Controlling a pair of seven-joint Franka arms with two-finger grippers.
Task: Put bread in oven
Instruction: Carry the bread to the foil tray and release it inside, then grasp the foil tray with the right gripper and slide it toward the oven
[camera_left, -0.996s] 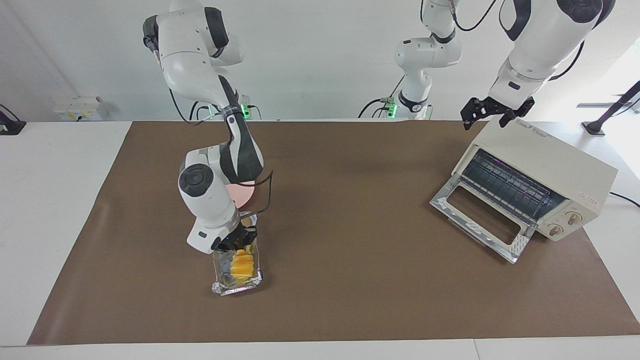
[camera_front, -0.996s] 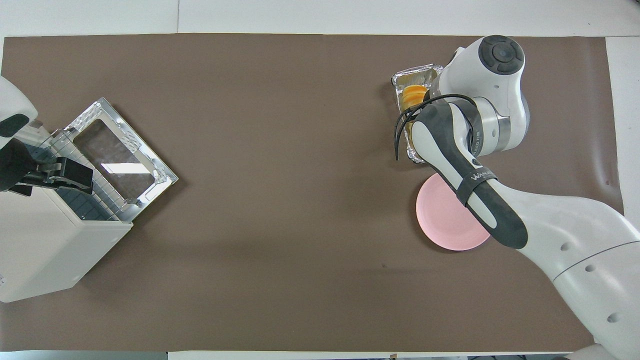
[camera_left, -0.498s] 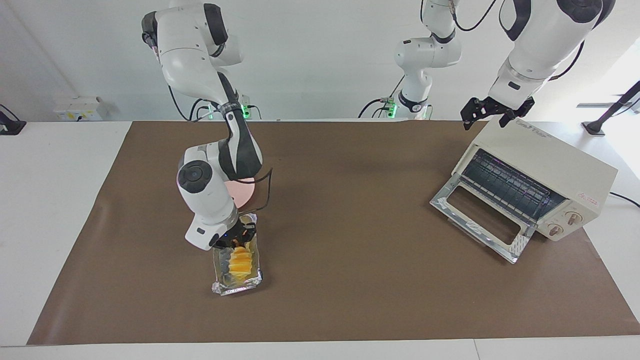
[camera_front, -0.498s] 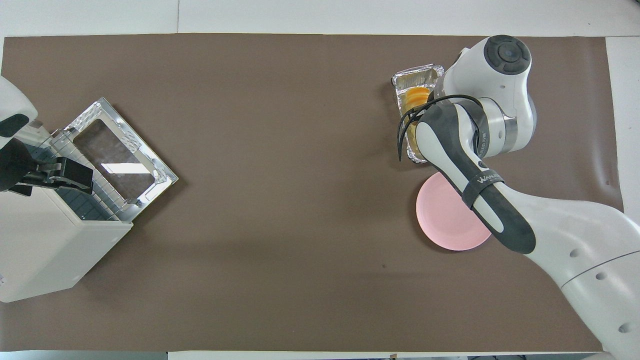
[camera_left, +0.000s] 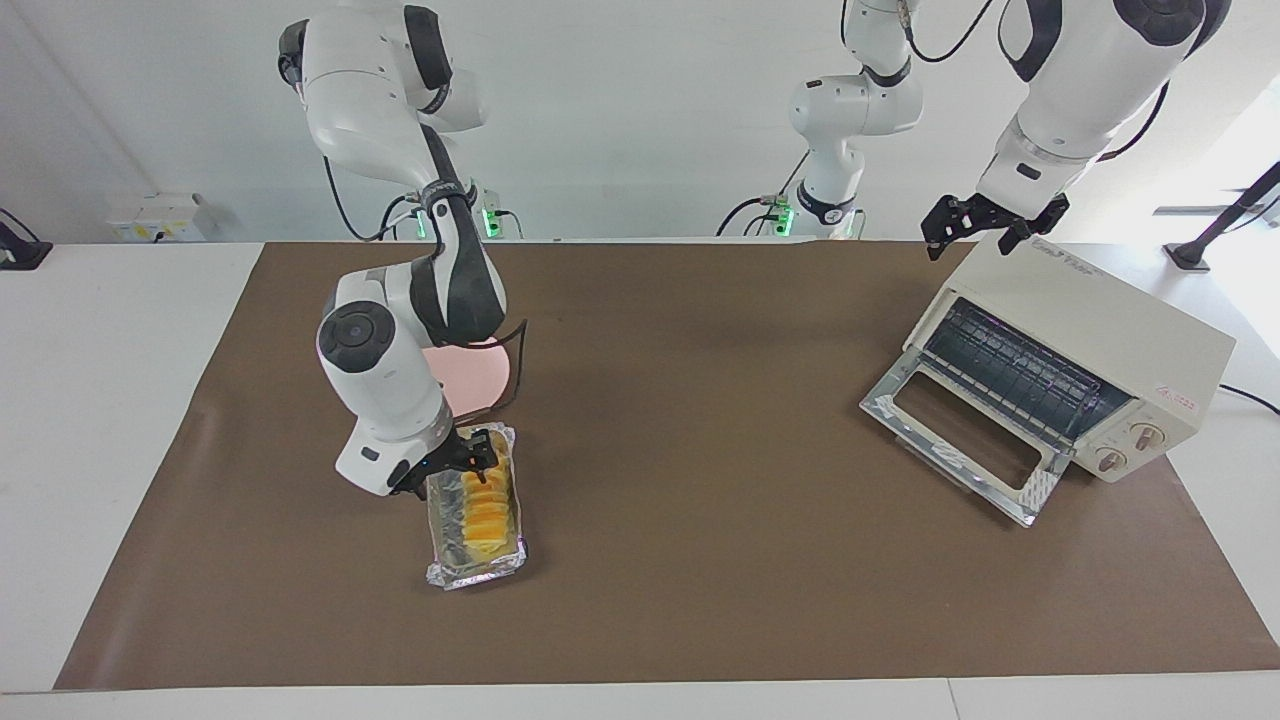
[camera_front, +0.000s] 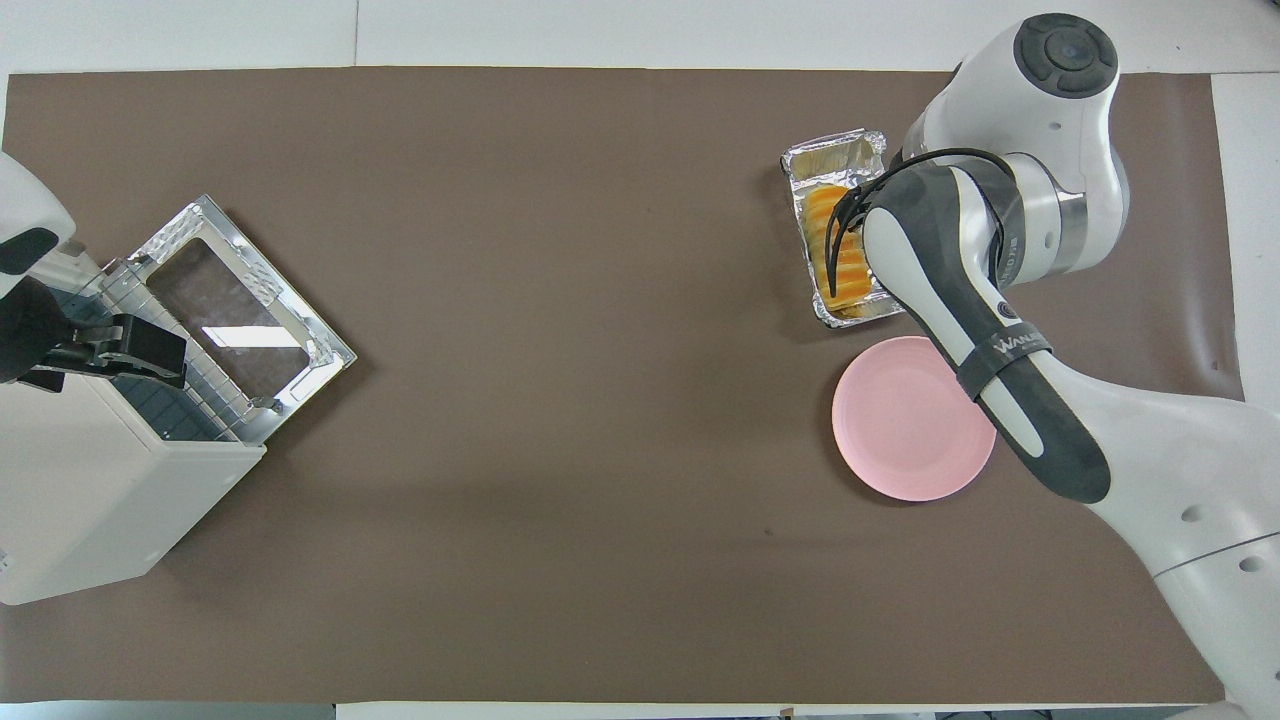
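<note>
Nearest the robots, my left claw waits spread wide over the oven, whose door lies open with bare table in front. The pink plate crowds the foil tray. Farther out, the bread lies in that tray, with my right claw over its nearer end. That claw is mostly open. A shallow pinch could drag the tray or drop the loaf.

You've got a crinkled shiny silver foil tray, a matt brown paper table cover, and a glossy cream-white metal oven.
</note>
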